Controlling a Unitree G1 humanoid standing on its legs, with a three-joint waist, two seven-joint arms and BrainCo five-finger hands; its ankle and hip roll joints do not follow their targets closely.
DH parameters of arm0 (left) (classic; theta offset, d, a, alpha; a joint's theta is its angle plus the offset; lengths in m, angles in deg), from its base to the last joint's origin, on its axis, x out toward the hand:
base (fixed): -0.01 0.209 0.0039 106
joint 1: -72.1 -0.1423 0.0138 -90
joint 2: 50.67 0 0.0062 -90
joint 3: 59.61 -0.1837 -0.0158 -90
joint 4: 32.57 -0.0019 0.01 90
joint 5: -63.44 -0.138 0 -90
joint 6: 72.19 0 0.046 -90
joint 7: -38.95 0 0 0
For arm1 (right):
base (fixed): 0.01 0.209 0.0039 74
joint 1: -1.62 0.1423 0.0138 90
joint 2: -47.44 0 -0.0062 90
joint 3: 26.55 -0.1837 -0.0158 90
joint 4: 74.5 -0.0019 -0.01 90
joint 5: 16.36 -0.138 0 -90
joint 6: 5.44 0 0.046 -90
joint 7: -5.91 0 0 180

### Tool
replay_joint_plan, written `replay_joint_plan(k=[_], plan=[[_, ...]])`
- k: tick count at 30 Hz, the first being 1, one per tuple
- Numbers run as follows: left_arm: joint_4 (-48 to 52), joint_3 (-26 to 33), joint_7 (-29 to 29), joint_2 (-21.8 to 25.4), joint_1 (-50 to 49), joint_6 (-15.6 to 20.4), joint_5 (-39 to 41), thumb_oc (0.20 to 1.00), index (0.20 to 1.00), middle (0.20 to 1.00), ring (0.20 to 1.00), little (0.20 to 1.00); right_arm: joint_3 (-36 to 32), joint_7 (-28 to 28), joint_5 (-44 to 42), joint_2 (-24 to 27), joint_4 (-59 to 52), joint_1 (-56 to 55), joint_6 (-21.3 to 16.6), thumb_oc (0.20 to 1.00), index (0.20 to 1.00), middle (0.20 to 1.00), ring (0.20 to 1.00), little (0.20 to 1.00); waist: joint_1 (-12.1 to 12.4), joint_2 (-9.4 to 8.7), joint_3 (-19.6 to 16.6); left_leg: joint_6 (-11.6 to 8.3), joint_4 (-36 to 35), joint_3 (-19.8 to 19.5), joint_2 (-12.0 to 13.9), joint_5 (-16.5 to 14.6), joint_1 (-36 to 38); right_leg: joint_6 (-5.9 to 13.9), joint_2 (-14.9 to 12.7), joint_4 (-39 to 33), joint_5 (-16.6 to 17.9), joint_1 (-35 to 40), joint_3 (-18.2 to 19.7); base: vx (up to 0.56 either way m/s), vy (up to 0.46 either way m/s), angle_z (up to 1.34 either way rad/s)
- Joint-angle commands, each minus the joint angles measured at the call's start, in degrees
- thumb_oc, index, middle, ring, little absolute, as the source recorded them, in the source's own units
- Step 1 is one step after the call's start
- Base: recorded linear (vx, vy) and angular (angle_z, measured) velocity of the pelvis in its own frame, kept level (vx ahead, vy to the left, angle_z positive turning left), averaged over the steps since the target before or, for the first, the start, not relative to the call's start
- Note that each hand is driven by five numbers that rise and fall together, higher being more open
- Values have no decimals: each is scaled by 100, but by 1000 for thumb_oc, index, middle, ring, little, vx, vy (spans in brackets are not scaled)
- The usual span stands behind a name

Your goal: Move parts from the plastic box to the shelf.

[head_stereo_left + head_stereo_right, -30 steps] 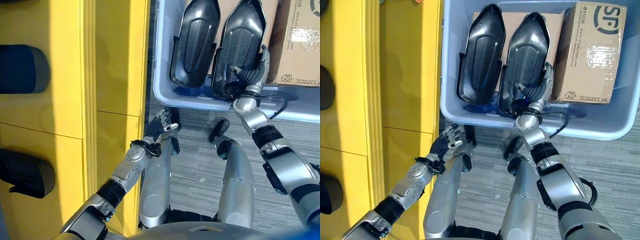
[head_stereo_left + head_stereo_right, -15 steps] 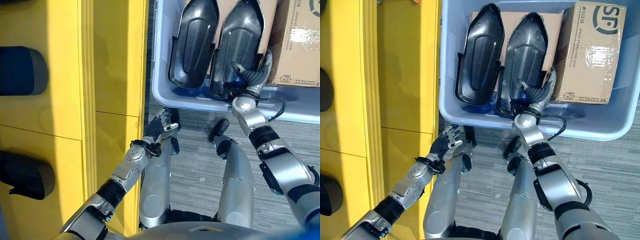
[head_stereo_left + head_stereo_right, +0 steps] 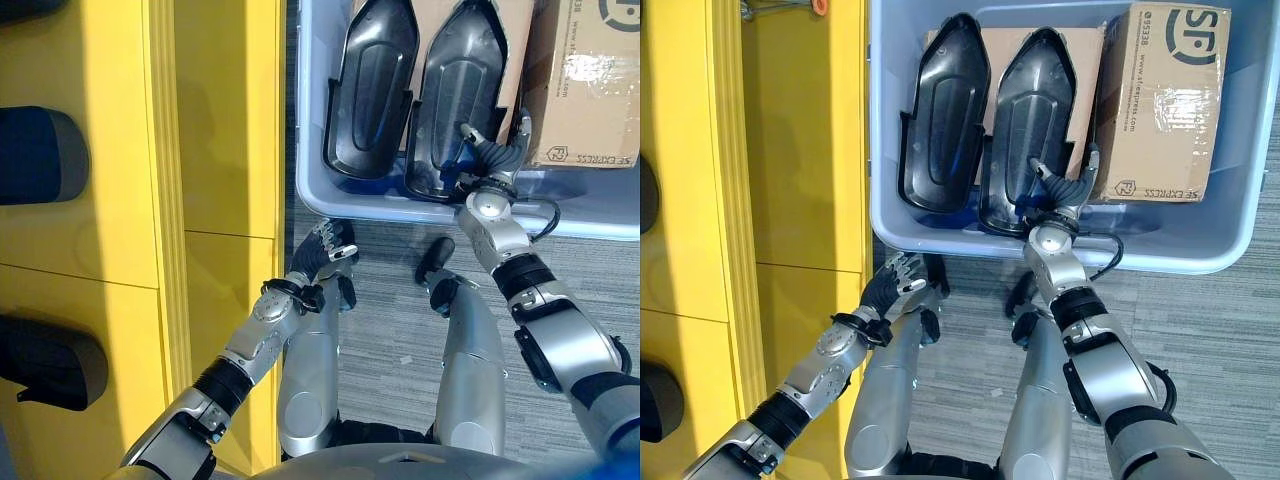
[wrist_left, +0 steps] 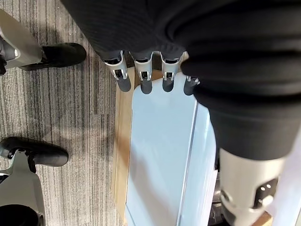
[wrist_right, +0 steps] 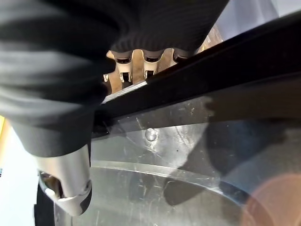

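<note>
Two black moulded parts stand side by side in the pale blue plastic box (image 3: 308, 185): the left part (image 3: 372, 85) and the right part (image 3: 455, 90). My right hand (image 3: 490, 160) is at the near end of the right part. In the right wrist view its fingers (image 5: 124, 70) curl over the part's black edge (image 5: 211, 70), with the thumb (image 5: 66, 188) on the near side. My left hand (image 3: 325, 245) hangs open and holds nothing, just outside the box's near left corner. Its straight fingers (image 4: 146, 82) point at the box's pale wall (image 4: 160, 155).
A yellow shelf (image 3: 220, 120) runs along the left, close beside the box. Three dark parts (image 3: 40, 155) (image 3: 50, 360) lie on it. A taped cardboard box (image 3: 585, 85) fills the right of the plastic box, with a gap between it and the right part. Grey carpet lies below.
The camera has shifted a little. My right hand has drawn in at the right part's near end, and it has turned. The left hand has not moved.
</note>
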Motion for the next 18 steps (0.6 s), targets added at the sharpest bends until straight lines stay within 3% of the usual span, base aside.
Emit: replay_joint_plan(k=[1,3,4,5,6,10,18], plan=[[438,-167,-58,-21,-110,102,-74,1000,1000,1000,1000,1000,295,25,316,-48,245,-648,266,1000,1000,1000,1000,1000,127,212,-142,-403,235,-195,-39,-506,-186,622,142,244,130,-261,426,0,0,0],[445,-181,-23,-14,-131,86,-75,1000,1000,1000,1000,1000,318,91,547,4,238,-642,354,1000,1000,1000,1000,1000,128,208,-142,-404,255,-200,-41,-511,-201,620,144,259,127,-269,421,0,0,0],[446,-179,33,-7,-146,1,-99,1000,1000,1000,1000,1000,355,129,659,35,245,-632,412,840,840,840,840,840,135,210,-142,-402,261,-204,-43,-514,-209,622,141,259,122,-268,416,0,0,0],[399,-184,59,-8,-161,11,-147,1000,1000,1000,1000,1000,389,140,660,46,231,-632,472,454,454,454,454,454,132,208,-142,-403,258,-202,-39,-513,-205,623,146,263,124,-272,419,0,0,0],[335,-177,-8,-29,-169,79,-120,1000,1000,1000,1000,1000,432,151,606,54,249,-625,549,200,200,200,200,200,133,204,-142,-405,261,-205,-37,-516,-203,621,146,267,121,-270,419,0,0,0],[334,-185,-16,-1,-193,137,-100,1000,1000,1000,1000,1000,566,271,1137,115,348,-573,817,200,200,200,200,200,154,226,-142,-401,229,-186,-29,-501,-190,627,132,240,131,-253,400,0,0,0],[194,-200,-54,47,-165,144,-77,1000,1000,1000,1000,1000,528,354,972,215,649,-509,775,200,200,200,200,200,182,259,-142,-393,199,-187,-44,-479,-214,648,108,277,123,-267,388,-1,1,0]])
